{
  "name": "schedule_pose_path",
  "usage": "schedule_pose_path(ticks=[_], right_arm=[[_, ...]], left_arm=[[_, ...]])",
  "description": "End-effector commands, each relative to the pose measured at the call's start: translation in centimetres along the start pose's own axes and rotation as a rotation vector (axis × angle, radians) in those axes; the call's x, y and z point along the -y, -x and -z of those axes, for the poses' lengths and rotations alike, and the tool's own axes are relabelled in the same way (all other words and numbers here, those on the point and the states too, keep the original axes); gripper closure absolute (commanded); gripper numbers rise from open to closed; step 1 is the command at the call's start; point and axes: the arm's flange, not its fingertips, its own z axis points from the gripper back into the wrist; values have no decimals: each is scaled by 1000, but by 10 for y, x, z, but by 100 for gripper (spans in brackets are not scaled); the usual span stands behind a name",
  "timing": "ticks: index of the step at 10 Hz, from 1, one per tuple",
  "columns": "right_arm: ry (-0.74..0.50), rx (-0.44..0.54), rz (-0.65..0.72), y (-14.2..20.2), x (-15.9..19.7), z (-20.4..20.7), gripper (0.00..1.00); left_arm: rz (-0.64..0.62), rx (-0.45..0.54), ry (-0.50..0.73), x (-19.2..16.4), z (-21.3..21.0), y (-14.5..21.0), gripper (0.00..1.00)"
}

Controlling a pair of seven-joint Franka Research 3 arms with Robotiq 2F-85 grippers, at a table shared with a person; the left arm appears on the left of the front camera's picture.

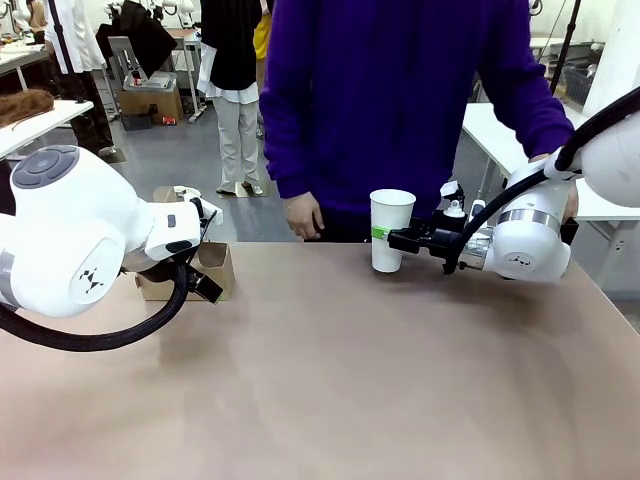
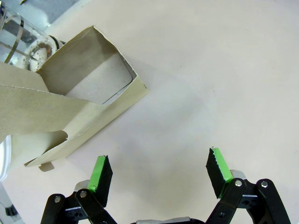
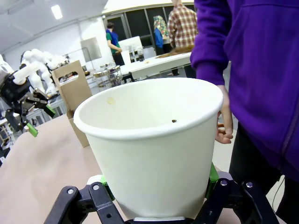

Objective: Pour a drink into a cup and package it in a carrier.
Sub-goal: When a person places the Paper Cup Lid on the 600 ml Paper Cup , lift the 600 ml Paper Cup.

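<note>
Matt white paper cup; dull brown cardboard carrier; smooth matt beige tabletop; clear glossy glass pot.

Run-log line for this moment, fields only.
left gripper: open, above table beside carrier | right gripper: shut on cup, upright | cup: outside carrier, near person's hand

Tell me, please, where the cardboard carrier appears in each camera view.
Front view: carrier at mid-left, near the table's far edge.
Left wrist view: carrier upper left, beyond the open left gripper.
Right wrist view: carrier mid-left, behind the cup.
Shared landmark: the tan table under it.
</note>
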Motion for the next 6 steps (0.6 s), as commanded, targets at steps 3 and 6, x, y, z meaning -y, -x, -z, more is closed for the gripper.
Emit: schedule_pose_path(ticks=[3, 6], right_arm=[[-1, 3, -4, -5, -3, 1, 20], [-1, 3, -4, -5, -3, 1, 20]], left_arm=[[0, 1, 1, 0, 0, 0, 0], [0, 1, 1, 0, 0, 0, 0]])
